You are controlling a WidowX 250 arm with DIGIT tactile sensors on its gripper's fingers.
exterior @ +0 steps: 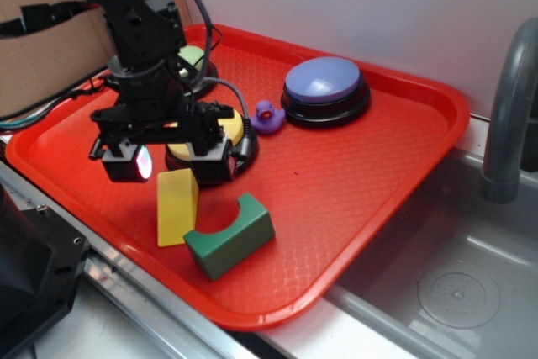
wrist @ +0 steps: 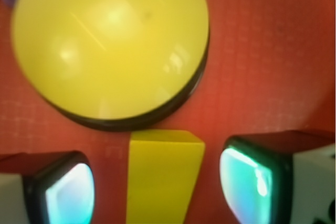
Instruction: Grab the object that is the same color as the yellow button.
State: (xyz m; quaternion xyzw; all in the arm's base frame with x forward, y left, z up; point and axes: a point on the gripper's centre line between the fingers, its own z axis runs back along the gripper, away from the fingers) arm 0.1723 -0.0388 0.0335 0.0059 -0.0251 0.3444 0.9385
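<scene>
On the red tray [exterior: 378,174], the yellow wedge [exterior: 176,206] stands just in front of the yellow button [wrist: 107,45], touching the green arch block [exterior: 231,235] at its lower corner. To grasp it well, I would lower straight down so the 2 pads [wrist: 71,195] pass either side of the wedge without clipping the button's rim, then close evenly. From the wrist view, the gripper [wrist: 163,190] is spread wide, straddling the wedge with a gap on each side, holding and touching nothing
</scene>
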